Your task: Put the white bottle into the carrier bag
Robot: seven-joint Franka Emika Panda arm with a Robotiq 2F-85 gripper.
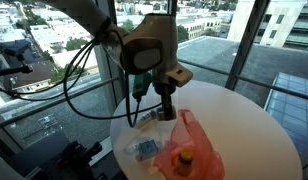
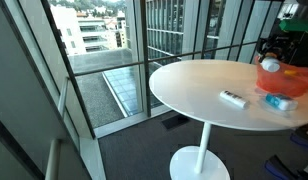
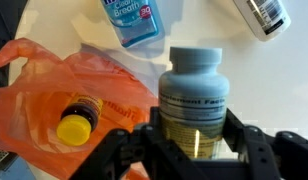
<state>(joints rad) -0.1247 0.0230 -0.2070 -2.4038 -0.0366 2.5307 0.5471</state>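
Observation:
My gripper is shut on a pill bottle with a pale grey-blue cap, a white label and a yellowish body. It holds the bottle right beside the orange carrier bag. The bag lies crumpled on the round white table and holds a yellow-capped bottle. A white bottle lies on its side on the table beyond the gripper; it also shows in an exterior view. In an exterior view the gripper hangs over the table next to the bag.
A blue packet lies on the table near the bag, also seen in both exterior views. The table stands by floor-to-ceiling windows with a railing. Black cables hang from the arm.

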